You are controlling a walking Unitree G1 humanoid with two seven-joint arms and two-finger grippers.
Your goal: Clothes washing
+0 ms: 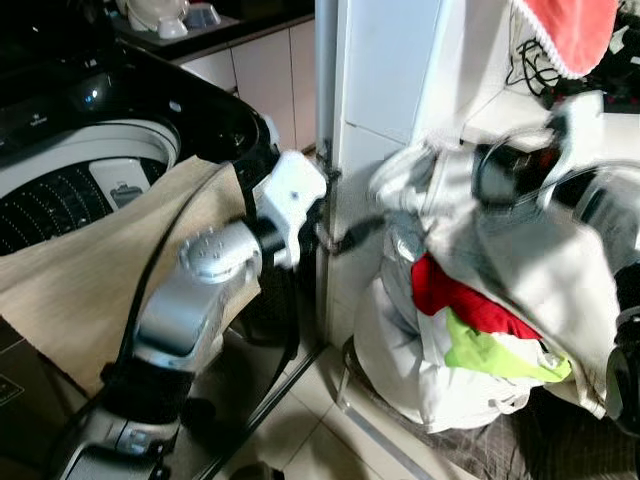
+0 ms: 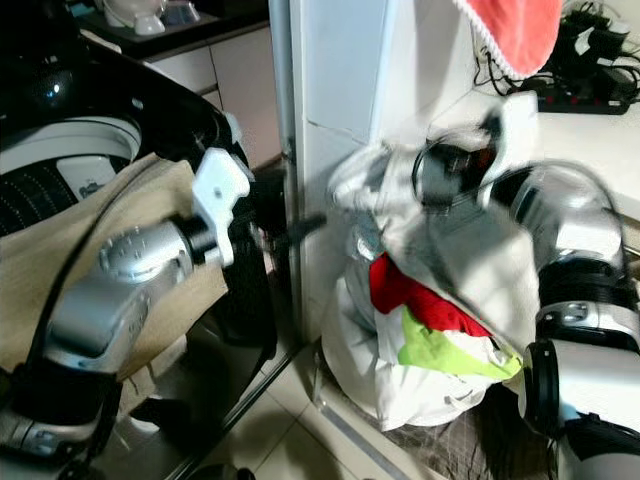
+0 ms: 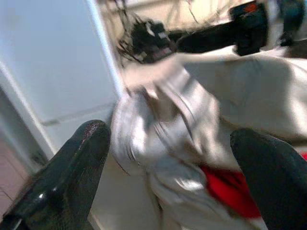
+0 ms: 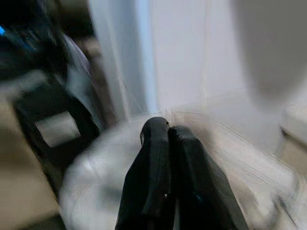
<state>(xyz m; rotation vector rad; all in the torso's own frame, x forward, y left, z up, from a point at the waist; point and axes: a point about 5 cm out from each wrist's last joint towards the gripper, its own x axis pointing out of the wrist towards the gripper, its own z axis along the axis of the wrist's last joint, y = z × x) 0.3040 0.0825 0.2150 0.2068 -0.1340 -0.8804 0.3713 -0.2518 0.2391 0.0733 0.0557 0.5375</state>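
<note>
A top-loading washing machine (image 1: 95,165) stands at the left with its black lid up, and a beige cloth (image 1: 90,270) hangs over its front edge. A heap of laundry (image 1: 450,340) lies against the white pillar, with a red piece (image 1: 455,295) and a lime-green piece (image 1: 490,355) in it. My right gripper (image 4: 168,130) is shut and empty just above a white garment (image 1: 520,260), which lies on top of the heap. My left gripper (image 3: 168,139) is open and reaches from the machine's side toward the garment's grey-white folds (image 3: 158,129), short of touching them.
A white pillar (image 1: 390,60) with a metal edge strip stands between the machine and the heap. A red cloth (image 1: 575,30) hangs at the top right above a power strip with cables (image 2: 590,95). Dishes sit on a back counter (image 1: 165,15). Tiled floor (image 1: 330,440) lies below.
</note>
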